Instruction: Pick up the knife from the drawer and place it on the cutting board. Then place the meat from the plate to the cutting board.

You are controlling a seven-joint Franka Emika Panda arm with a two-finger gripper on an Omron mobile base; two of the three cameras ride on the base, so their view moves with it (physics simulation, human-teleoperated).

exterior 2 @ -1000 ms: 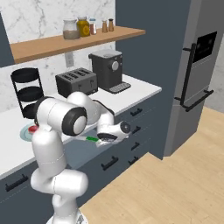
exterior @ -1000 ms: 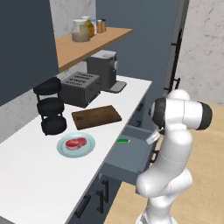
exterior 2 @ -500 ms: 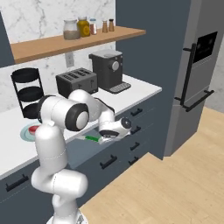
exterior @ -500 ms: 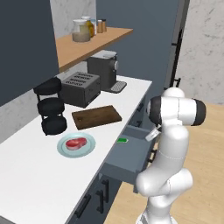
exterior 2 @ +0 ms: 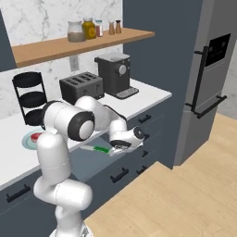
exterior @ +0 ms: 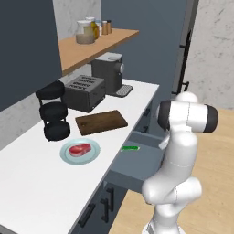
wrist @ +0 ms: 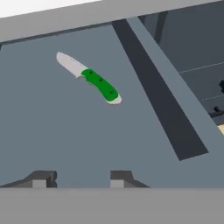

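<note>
The white table (exterior: 55,183) runs along the wall, with the slate blue-grey drawer (exterior: 137,164) pulled out of its front and standing open beside the robot's white arm (exterior: 180,151). At the back of the table stand a dark coffee machine (exterior: 109,73) and a grey toaster (exterior: 84,91), and to the left a black three-tier stand (exterior: 52,112). In front of the toaster lies the dark brown cutting board (exterior: 101,121), bare, flat on the table. Nearer the table's front edge sits the light blue-green plate (exterior: 68,157), with the red meat (exterior: 79,149) lying on it. The arm bends low over the open drawer, so the jaws (wrist: 76,179) hang above the drawer floor, open with nothing between them; the two dark fingertips (wrist: 41,178) show at the bottom of the hand view, apart from the knife. The knife (wrist: 89,78) lies flat on the drawer floor, green handle toward the drawer's side wall and pale blade pointing away, well clear of the jaws. In the right base view the knife (exterior 2: 98,148) rests just beside the hand.
</note>
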